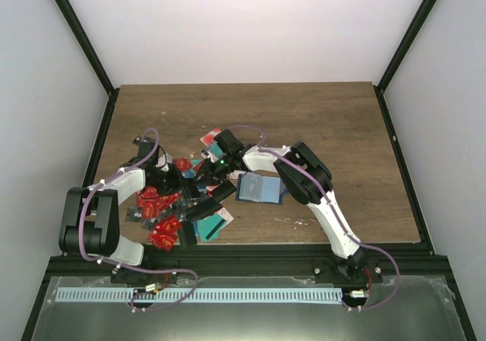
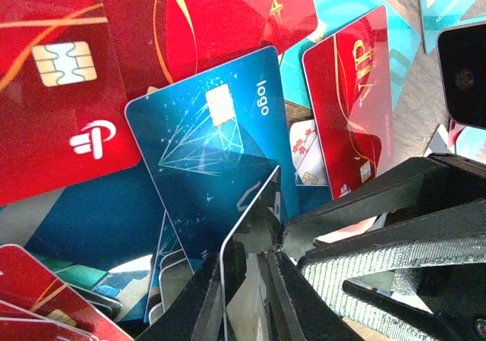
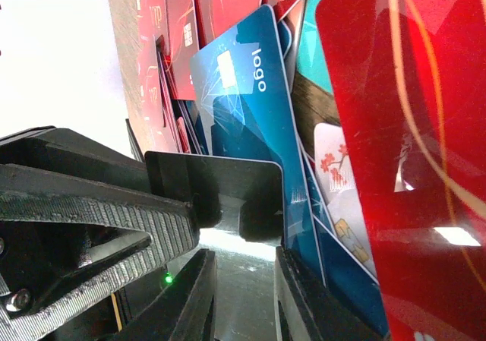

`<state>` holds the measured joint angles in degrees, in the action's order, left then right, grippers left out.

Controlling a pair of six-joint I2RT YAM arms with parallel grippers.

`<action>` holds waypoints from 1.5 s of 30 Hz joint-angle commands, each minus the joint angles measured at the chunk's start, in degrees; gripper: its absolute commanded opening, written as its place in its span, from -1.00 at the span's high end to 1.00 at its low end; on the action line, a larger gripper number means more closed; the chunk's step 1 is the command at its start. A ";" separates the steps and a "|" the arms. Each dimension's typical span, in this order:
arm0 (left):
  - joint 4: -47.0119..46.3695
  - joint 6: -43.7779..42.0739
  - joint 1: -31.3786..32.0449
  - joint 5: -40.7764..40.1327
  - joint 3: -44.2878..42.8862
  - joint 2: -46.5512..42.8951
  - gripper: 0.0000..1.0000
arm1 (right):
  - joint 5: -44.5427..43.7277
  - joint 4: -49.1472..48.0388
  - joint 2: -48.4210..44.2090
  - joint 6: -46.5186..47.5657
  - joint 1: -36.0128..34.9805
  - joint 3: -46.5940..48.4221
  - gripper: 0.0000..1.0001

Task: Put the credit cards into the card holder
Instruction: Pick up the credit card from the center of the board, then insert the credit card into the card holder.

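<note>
Left fingers are pinched nearly shut on a glossy black card held on edge over the credit cards, right fingers narrow at its rim, grip I cannot tell; light, stiff, slick, so I'd clamp its flat faces, card holder open on the counter beside them.

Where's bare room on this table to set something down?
Brown wooden table: free between the scattered red, teal and black plastic cards and the back edge, and right of the right arm. Crowded front-left, up to the open dark blue card holder.
</note>
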<state>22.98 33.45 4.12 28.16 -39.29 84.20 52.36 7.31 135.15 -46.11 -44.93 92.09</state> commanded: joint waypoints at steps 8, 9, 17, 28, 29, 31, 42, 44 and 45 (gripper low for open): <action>1.38 -0.26 0.41 0.28 -0.26 -0.63 0.92 | -2.57 2.60 -0.10 0.15 -0.54 -1.42 0.52; 2.01 -0.42 0.51 0.23 -0.65 -1.14 0.92 | -2.65 2.68 -0.72 0.48 -0.39 -1.42 0.52; 3.78 -4.08 0.52 8.24 -4.54 -6.09 0.92 | -1.30 4.50 -12.95 6.00 5.15 -5.84 0.11; -2.51 -3.21 5.14 22.42 -11.73 -7.51 0.92 | 7.88 0.42 -33.48 10.72 11.70 -25.73 -0.16; -3.42 -2.60 6.15 23.18 -12.35 -7.34 0.92 | 8.15 0.02 -34.65 10.21 11.85 -26.75 -0.15; -8.22 0.17 7.88 26.09 -12.67 -7.25 0.92 | 8.26 -0.88 -36.85 9.36 11.90 -28.64 -0.13; -18.51 6.26 14.72 29.04 -13.71 -6.81 0.92 | 10.75 -10.56 -46.20 0.89 14.25 -36.30 0.14; -18.88 6.27 15.35 29.07 -13.78 -6.73 0.92 | 11.27 -12.61 -47.11 -0.87 14.76 -37.23 0.26; -19.14 6.25 15.52 29.18 -13.80 -6.71 0.92 | 11.42 -13.75 -47.57 -1.70 14.96 -37.73 0.31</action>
<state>7.18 39.00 18.85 55.75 -51.81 77.65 61.80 -0.89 90.11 -44.07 -31.27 55.77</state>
